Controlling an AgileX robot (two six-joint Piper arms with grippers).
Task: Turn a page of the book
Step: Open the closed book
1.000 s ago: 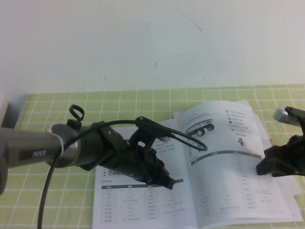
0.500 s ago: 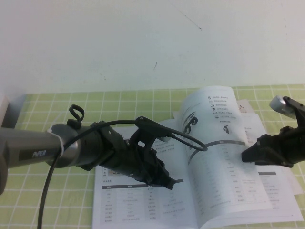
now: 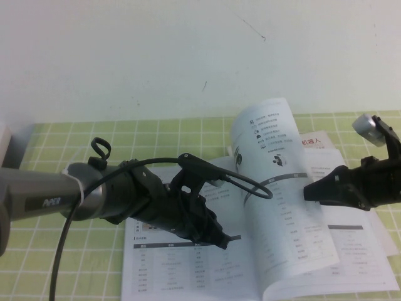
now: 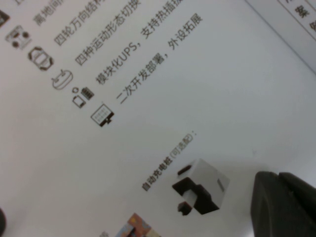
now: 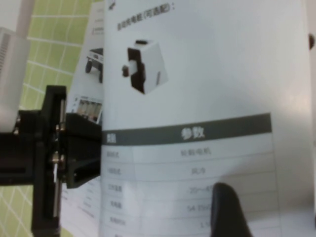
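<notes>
stretching in from the left edge of the high view, the left arm lies low across the frame, and its dark wrist and a looped black cable cover much of the book's left half. the left gripper rests on the left page at lower centre, touching the paper; its jaws are pressed together.

the book lies open on the green checked mat, filling the lower centre and lower right of the frame, its near edge at the bottom border. one page stands lifted and curled, rising from the spine toward upper centre, and it hides part of the right-hand sheet behind it.

the right gripper comes in from the right edge at mid height, its open jaws pushing against the lifted page; a dark fingertip presses the printed sheet in the right wrist view.

bare mat shows at upper left and along the far strip below the white wall; the left arm crowds the side the lifted page leans toward.
</notes>
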